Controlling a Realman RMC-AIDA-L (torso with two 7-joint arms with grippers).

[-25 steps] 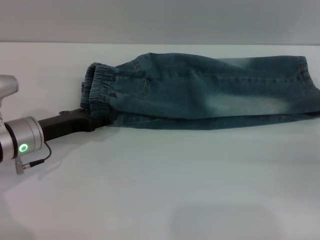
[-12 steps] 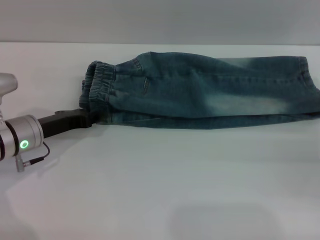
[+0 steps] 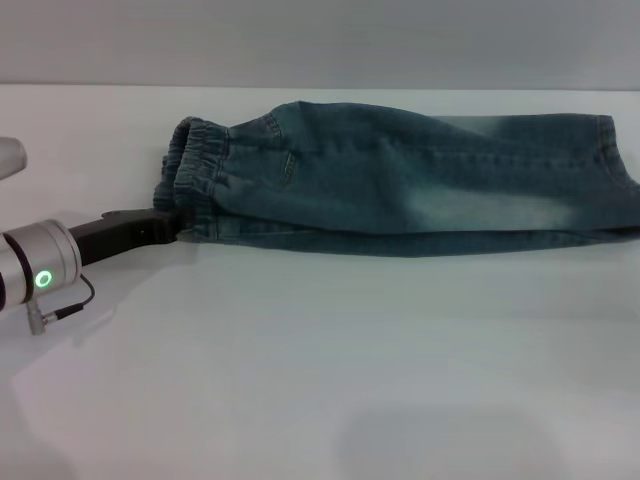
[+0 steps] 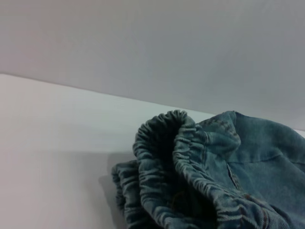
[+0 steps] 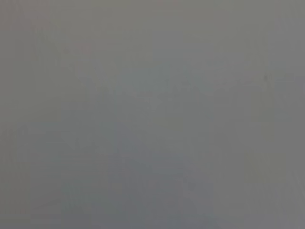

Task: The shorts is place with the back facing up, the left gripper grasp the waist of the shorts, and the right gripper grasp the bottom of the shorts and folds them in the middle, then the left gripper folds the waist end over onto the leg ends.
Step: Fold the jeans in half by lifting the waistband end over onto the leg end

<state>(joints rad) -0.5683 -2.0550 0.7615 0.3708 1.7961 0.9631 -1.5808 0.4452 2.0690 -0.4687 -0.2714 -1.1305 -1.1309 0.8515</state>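
A plain white table [image 3: 300,370] fills the head view, smooth and matte, meeting a pale grey wall [image 3: 320,40] along a straight line at the far edge. The right wrist view shows only flat grey, with nothing to pick out in it.

The left gripper [image 3: 178,224] reaches in from the robot's left, low over the table, its black claw on a slim black arm behind which sits a silver cylindrical wrist with a small green light. The tip meets the near corner of the waist of the shorts [image 3: 195,180], and the cloth hides the ends of the claw, so I cannot tell whether it is spread or pinching the band. The right gripper does not show in any view.

The shorts [image 3: 420,180] lie folded lengthwise into a long narrow strip along the far part of the table, running from the waist on the robot's left to the leg ends [image 3: 615,175] at the right border of the view. The denim is faded blue with a paler washed patch near the middle and lines of stitching along the seams. In the left wrist view the waist [image 4: 186,176] is a gathered elastic band of crinkled ridges, standing up in ruffled loops off the table, with smoother denim beside it.
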